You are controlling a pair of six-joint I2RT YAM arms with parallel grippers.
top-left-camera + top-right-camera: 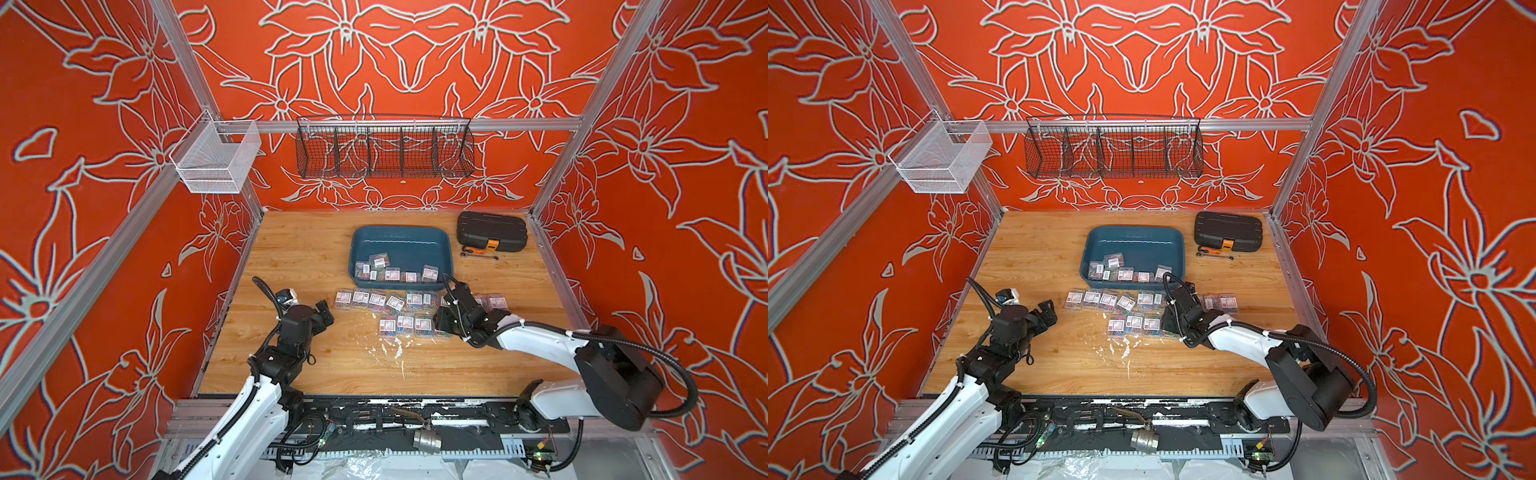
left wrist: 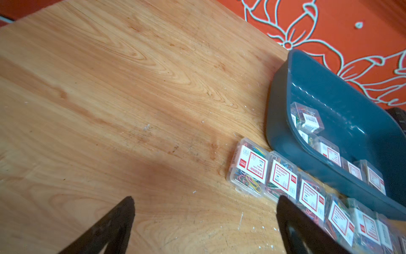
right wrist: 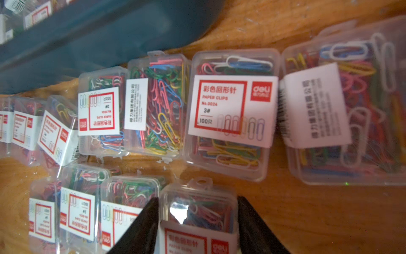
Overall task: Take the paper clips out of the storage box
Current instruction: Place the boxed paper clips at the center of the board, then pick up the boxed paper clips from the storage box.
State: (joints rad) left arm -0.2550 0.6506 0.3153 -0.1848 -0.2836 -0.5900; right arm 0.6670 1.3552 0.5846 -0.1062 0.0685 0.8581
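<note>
The teal storage box (image 1: pixel 401 229) (image 1: pixel 1133 228) sits mid-table at the back, with several boxes of paper clips (image 1: pixel 392 272) (image 1: pixel 1125 273) along its near wall. More clip boxes lie in two rows on the wood in front of it (image 1: pixel 376 300) (image 1: pixel 1134 325). My right gripper (image 3: pixel 197 198) (image 1: pixel 441 328) is low at the right end of the near row, its fingers pressed against both sides of one clear clip box (image 3: pixel 197 211). My left gripper (image 2: pixel 204 200) (image 1: pixel 324 309) hangs open over bare wood left of the rows, holding nothing.
A black ribbed case (image 1: pixel 491 231) with an orange latch sits at the back right, a small wrench (image 1: pixel 480 252) in front of it. A black wire basket (image 1: pixel 384 149) and a white mesh basket (image 1: pixel 216 156) hang on the rail. White flecks (image 1: pixel 395 349) mark the wood.
</note>
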